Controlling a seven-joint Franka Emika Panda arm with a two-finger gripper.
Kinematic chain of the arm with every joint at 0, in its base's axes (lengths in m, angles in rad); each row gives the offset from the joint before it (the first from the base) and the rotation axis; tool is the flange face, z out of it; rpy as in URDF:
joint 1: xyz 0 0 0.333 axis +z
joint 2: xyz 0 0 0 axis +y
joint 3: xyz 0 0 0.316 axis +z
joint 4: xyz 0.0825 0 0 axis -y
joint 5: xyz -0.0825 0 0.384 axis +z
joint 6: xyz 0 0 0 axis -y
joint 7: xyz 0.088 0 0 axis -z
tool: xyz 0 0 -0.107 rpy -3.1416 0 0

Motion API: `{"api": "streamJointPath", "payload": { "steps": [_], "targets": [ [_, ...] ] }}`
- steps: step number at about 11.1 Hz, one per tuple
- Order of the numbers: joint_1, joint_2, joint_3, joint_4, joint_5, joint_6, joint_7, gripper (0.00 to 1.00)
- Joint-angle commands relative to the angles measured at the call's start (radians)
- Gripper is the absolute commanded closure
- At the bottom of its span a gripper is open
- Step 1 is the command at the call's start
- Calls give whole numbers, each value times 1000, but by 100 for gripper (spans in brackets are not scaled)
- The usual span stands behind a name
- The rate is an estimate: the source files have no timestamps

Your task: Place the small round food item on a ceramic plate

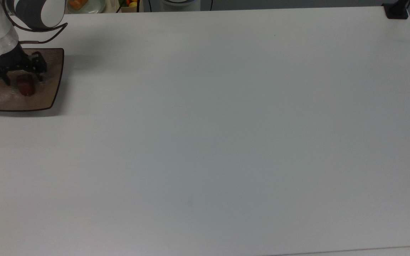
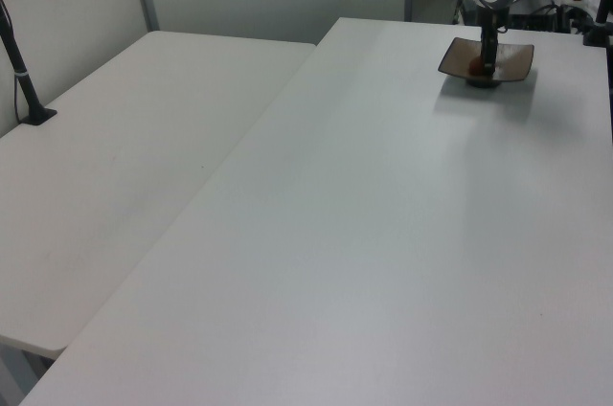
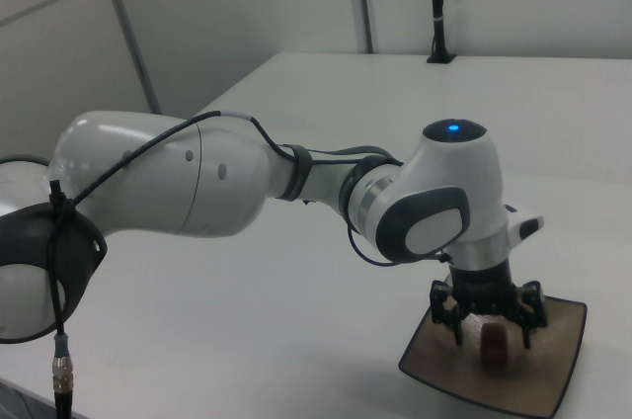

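Note:
The small round food item (image 1: 26,87), a dark red-brown lump, lies on the square tan-brown ceramic plate (image 1: 46,94) at the top view's far left edge of the white table. My gripper (image 1: 23,79) hangs just above it, open, one finger on each side of the lump and neither touching it. In the right view the gripper (image 3: 492,333) straddles the food item (image 3: 493,348) on the plate (image 3: 553,372). The left view puts the plate (image 2: 512,61) far back on the table, with the arm over it and a red bit of the food item (image 2: 473,64) showing.
A pale round dish with orange food (image 1: 84,5) sits beyond the table's far edge. A black mount (image 1: 396,10) occupies the top view's upper right corner. In the left view a second white table (image 2: 124,157) adjoins, carrying a black post (image 2: 23,80).

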Motion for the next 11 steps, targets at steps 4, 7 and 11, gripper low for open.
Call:
{"api": "streamJointPath", "payload": {
  "steps": [4, 7, 11],
  "targets": [
    [70, -256, 8, 19, 29, -243, 136, 0],
    [106, -380, 9, 84, 138, -475, 189, 0],
    [228, -500, 34, 90, 183, -596, 485, 0]
  ]
}}
